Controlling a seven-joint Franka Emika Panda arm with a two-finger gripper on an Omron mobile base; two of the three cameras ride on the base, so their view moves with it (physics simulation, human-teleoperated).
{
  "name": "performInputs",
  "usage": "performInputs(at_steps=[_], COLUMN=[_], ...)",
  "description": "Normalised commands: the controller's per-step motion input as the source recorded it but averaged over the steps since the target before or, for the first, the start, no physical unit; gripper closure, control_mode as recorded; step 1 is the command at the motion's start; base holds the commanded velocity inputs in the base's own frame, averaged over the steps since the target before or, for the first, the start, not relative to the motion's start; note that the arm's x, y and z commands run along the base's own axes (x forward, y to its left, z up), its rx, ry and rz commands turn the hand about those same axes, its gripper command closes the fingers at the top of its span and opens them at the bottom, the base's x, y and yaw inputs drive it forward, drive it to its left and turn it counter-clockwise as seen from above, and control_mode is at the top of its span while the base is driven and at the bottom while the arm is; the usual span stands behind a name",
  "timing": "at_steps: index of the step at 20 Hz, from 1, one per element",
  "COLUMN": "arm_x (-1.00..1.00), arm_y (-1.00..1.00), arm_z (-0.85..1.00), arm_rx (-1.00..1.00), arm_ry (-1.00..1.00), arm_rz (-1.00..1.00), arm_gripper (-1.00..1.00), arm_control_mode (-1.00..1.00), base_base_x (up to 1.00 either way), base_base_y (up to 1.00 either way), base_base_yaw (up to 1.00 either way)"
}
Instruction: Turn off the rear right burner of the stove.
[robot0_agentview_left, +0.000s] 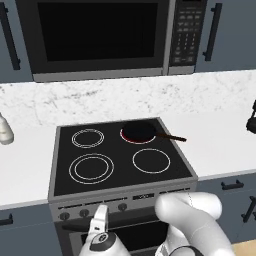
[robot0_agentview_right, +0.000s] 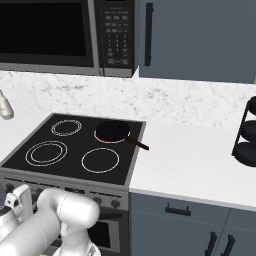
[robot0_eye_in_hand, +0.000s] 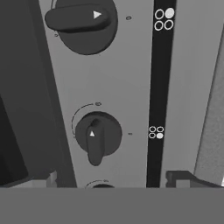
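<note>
Four round rings counted on the black glass cooktop stove (robot0_agentview_left: 115, 150) (robot0_agentview_right: 75, 145), all beyond and above the pincer (robot0_agentview_left: 101, 210) (robot0_agentview_right: 17, 196) (robot0_eye_in_hand: 113, 179). Found the small rear right burner ring (robot0_agentview_left: 128, 140) (robot0_agentview_right: 102, 140) farthest off, beyond the pincer and to its right, glowing red at its rim. Sat almost hidden under a round black frying pan (robot0_agentview_left: 139, 131) (robot0_agentview_right: 112, 130), thin handle pointing right.

Held the pincer low in front of the stove's grey steel front panel (robot0_eye_in_hand: 127, 78), aimed at the left part of the knob row. Kept the jaws spread wide, grasping nothing, touching nothing.

In the hand view, faced a dark round knob (robot0_eye_in_hand: 97, 135) just ahead of the fingertips (robot0_eye_in_hand: 181, 177), grip bar running along the view's height, white arrow on it. Noted a second dark knob (robot0_eye_in_hand: 83, 22) further on, bar lying crosswise. Caught the edge of a third knob (robot0_eye_in_hand: 103, 186) level with the fingertips. Read a black strip (robot0_eye_in_hand: 162, 78) beside the knobs, with small clusters of four circles, one circle filled in each.

Beyond the stove and high above the pincer, noted a black-doored steel microwave (robot0_agentview_left: 100, 35) (robot0_agentview_right: 45, 30) over a white marble counter (robot0_agentview_left: 220, 145) (robot0_agentview_right: 190, 165).
</note>
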Motion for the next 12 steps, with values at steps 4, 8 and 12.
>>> performInputs(at_steps=[4,8,12], arm_x=[0.17,0.12,0.14], arm_y=[0.12,0.13,0.05], arm_z=[0.0,-0.02,-0.11], arm_rx=[0.0,0.0,0.0], arm_ry=[0.0,0.0,0.0], arm_rz=[0.0,0.0,0.0], arm_gripper=[-1.0,-1.0,-1.0], arm_control_mode=[-1.0,-1.0,-1.0], base_base_x=[0.0,0.0,0.0], base_base_y=[0.0,0.0,0.0], base_base_yaw=[0.0,0.0,0.0])
